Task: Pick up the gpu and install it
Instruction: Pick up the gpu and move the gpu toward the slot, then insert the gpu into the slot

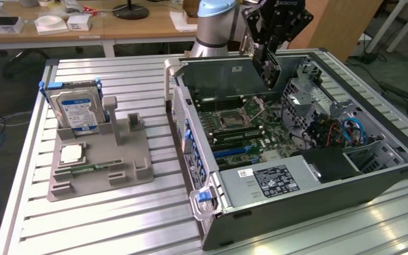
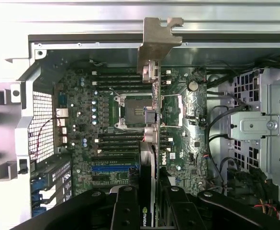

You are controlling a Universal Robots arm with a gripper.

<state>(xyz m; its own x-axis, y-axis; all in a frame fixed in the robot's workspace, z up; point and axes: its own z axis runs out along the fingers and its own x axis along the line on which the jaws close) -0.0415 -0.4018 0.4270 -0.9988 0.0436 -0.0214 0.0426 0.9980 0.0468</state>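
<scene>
Robot arm (image 1: 214, 26) hanging over an open computer case (image 1: 317, 196) on a slatted metal desk (image 1: 119, 223), in the exterior view. White lettering on the black tool (image 1: 268, 50) reads ROBOTIQ, cut by the frame edge. The tool is clamped on the gpu (image 1: 273, 69), a thin black card held on edge, its lower end just inside the case near the far wall. Below the tool lies the green motherboard (image 1: 243, 125). A metal drive cage (image 1: 307, 93) stands just beside the card, toward the exterior view's right.

Nearer the camera than the tool, a grey metal box (image 1: 275, 180) carries a black-and-white label, its print too small to read. Well apart from the tool, toward the exterior view's left, a grey holder (image 1: 133, 170) keeps a silver hard drive (image 1: 76, 109) upright. Its blue label is unreadable. A processor chip (image 1: 73, 154) and a green memory stick (image 1: 91, 168) lie in the same holder. Bare desk slats separate holder and case.

Wrist view: the gpu (image 2: 148, 163) is seen edge-on, running away from the tool (image 2: 149, 196) to a silver bracket (image 2: 159, 40) that overlaps the case rim. NVIDIA is printed on the card between the fingers (image 2: 125, 211). DELL shows on the motherboard just beside the card's edge. An open processor socket (image 2: 130, 112) and a blue slot (image 2: 113, 167) lie on one side of the card. The drive cage and black cables (image 2: 216, 139) are on the other.
</scene>
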